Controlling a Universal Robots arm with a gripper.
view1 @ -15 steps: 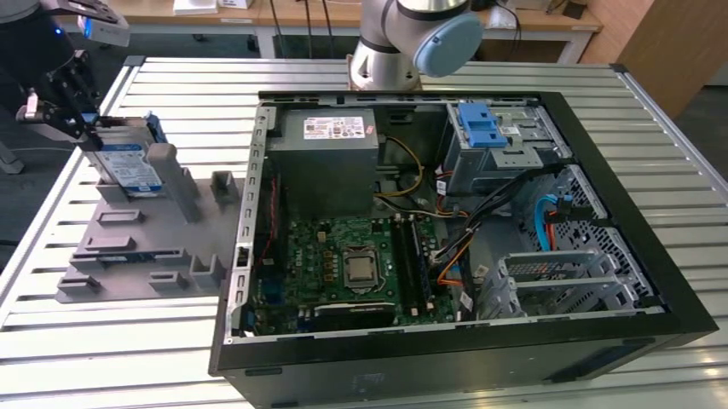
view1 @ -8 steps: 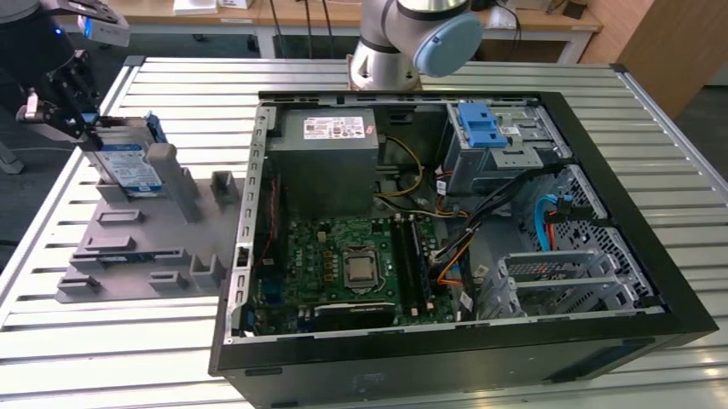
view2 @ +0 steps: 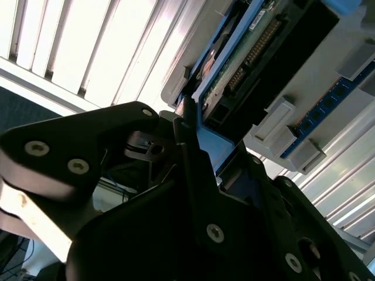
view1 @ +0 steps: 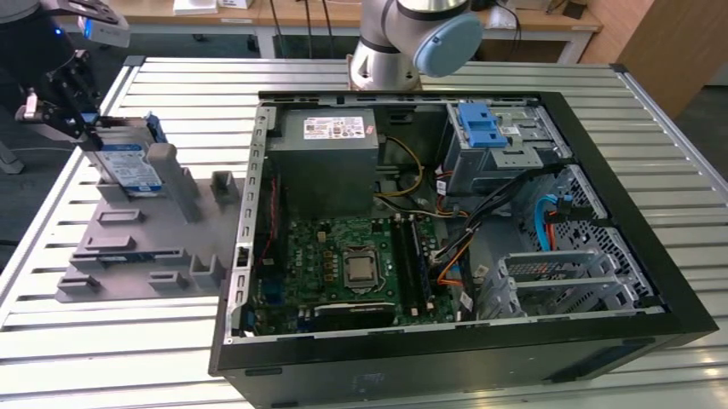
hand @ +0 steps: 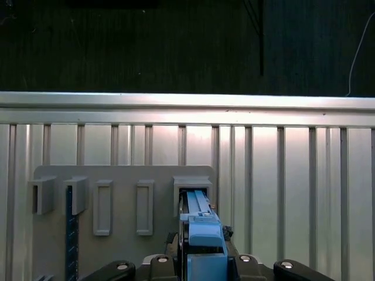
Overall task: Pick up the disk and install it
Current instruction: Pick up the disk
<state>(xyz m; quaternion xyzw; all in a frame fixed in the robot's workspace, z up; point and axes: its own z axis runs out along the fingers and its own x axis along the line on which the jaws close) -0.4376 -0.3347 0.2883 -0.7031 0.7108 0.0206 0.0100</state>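
The disk (view1: pixel 130 167), silver-grey with a white-and-blue label and blue rails, stands on edge at the far slot of the grey holder plate (view1: pixel 136 247), at the exterior view's left. My gripper (view1: pixel 89 128) sits at the disk's upper end, its black fingers closed on the blue rail. In the second wrist view the fingers (view2: pixel 188 132) clamp the blue edge of the disk (view2: pixel 246 58), whose circuit-board side shows. The first wrist view looks down the disk (hand: pixel 201 225) into the holder slot, with the gripper (hand: pixel 205 260) around it. Whether the disk still rests in the slot is unclear.
An open computer case (view1: pixel 455 213) lies on the slatted metal table (view1: pixel 91 358), with motherboard, cables and a drive bay with a blue latch (view1: pixel 483 128) at its far side. The arm's base (view1: pixel 410 43) stands behind the case. The holder plate has several other upright slots.
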